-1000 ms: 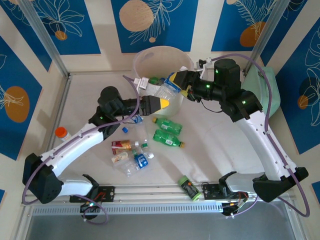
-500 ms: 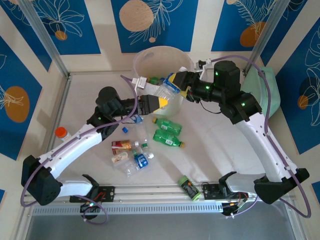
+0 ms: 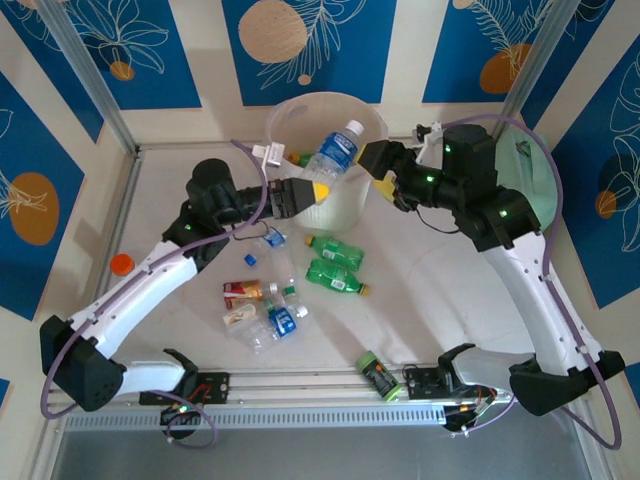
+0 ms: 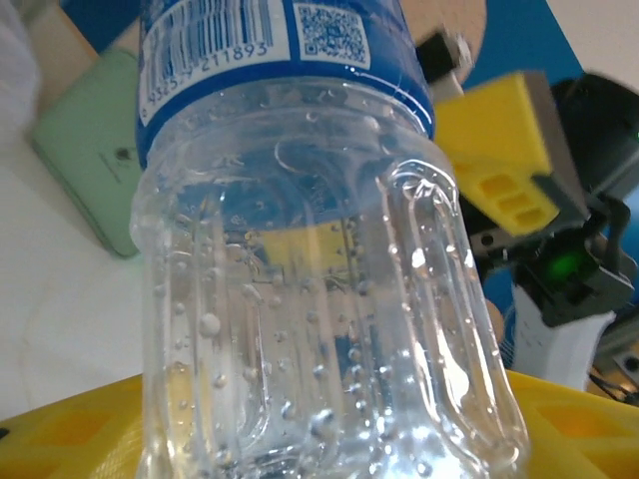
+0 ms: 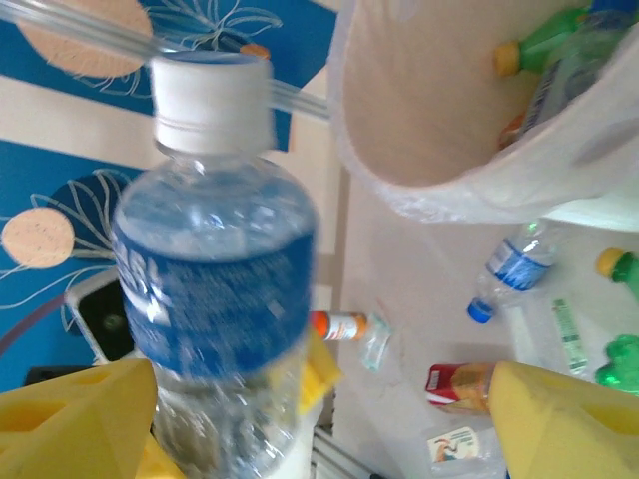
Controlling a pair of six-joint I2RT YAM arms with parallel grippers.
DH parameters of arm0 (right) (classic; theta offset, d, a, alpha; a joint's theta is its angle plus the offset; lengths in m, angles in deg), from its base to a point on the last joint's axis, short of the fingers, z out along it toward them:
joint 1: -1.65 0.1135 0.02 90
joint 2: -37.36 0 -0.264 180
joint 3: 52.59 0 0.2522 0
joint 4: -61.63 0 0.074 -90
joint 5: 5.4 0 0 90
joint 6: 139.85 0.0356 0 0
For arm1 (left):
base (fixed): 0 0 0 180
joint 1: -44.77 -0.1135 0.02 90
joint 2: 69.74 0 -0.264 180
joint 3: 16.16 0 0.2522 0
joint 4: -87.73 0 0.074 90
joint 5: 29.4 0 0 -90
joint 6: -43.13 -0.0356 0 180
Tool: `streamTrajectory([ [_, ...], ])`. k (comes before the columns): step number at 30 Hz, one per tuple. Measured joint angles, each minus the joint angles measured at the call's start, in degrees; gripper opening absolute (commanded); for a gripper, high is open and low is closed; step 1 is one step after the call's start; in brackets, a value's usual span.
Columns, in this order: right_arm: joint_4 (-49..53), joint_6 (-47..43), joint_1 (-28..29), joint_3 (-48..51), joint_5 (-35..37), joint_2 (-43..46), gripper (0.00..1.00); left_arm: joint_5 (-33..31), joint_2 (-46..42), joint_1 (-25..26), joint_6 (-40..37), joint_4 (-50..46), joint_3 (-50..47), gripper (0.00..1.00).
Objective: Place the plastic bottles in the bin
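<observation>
Small loose plastic bottles (image 3: 285, 295), green, clear and red-labelled, scattered on white table (image 3: 420, 300) near centre. Left gripper (image 3: 320, 190) stretched to centre, clamped on base of clear blue-labelled bottle (image 3: 336, 150), which tilts over round translucent whitish bin (image 3: 300, 110). Right gripper (image 3: 376, 168) just right of it, fingers apart, off bottle.

Pale whitish tabletop (image 3: 440, 300) bearing a round translucent bin (image 3: 290, 106) at the far side, two green plastic bottles (image 3: 335, 249) (image 3: 333, 277) mid-table, a red-labelled bottle (image 3: 243, 291), a cream-labelled bottle (image 3: 238, 318) and a blue-labelled clear bottle (image 3: 283, 320) beside them, an orange-capped bottle (image 3: 122, 264) far left, a dark green-capped cylinder (image 3: 377, 375) near the front.
</observation>
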Motion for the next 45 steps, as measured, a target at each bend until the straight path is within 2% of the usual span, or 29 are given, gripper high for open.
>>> streamTrajectory([
  [5, 4.1, -1.5, -1.1, 0.3, 1.7, 2.4, 0.86, -4.3, 3.0, -5.1, -3.8, -8.5, 10.0, 0.67],
  [9, 5.5, -1.9, -1.1, 3.1, 2.1, 5.6, 0.86, -8.2, 9.3, -8.1, -7.9, -16.8, 20.9, 0.67],
  [15, 7.7, -1.9, -1.2, 8.5, 3.0, 8.9, 0.86, -13.0, 21.4, -8.8, -14.3, -29.1, 34.6, 0.64],
  [19, 8.7, -2.1, -1.2, 11.4, 3.4, 10.1, 0.86, -13.9, 27.7, -8.8, -15.9, -34.3, 39.0, 0.64],
  [23, 10.1, -2.8, -1.2, 13.2, 3.7, 10.9, 0.86, -14.4, 30.7, -8.8, -16.4, -36.2, 40.5, 0.76],
  [28, 11.0, -3.7, -1.2, 14.3, 4.3, 11.2, 0.86, -14.5, 30.7, -8.8, -16.2, -36.7, 41.8, 0.82],
  [37, 11.2, -5.2, -1.1, 14.6, 4.3, 10.8, 0.86, -15.4, 29.1, -8.6, -16.2, -36.7, 41.8, 0.86],
  [42, 11.3, -6.6, 0.9, 14.6, 5.2, 9.2, 0.85, -17.4, 21.4, -8.6, -16.3, -36.2, 38.1, 0.89],
  [45, 12.1, -8.0, 4.8, 14.1, 7.4, 7.3, 0.85, -19.2, 13.9, -8.7, -17.4, -35.5, 32.8, 0.91],
])
